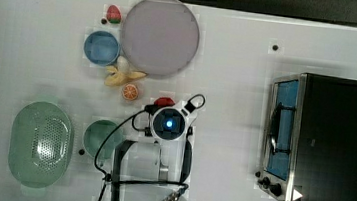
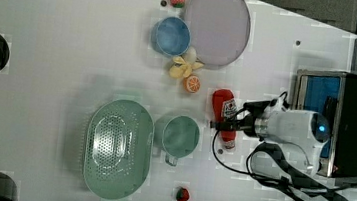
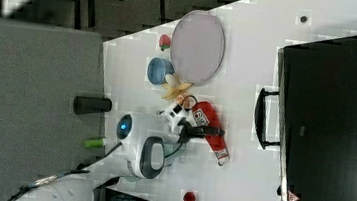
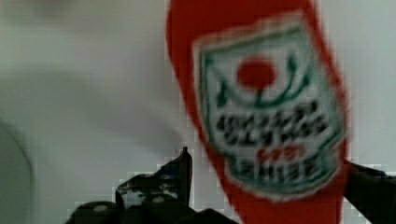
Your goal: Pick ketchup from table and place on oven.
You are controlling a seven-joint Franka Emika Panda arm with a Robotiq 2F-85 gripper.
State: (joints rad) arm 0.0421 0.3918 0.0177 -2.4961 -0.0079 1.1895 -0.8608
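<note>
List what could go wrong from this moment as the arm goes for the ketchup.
1. The open gripper straddles the lying ketchup toward its tapered neck; closing there, the bottle may slip or tilt.
2. The orange slice and green cup lie near the bottle; a nudge could push it into them.
3. The oven top is smooth and flat; set down on its side, the round bottle might roll.

Bright, even light on the white table (image 1: 243,137). Soft shadows only. Wrist view blurred, ketchup (image 4: 266,116) label smeared
</note>
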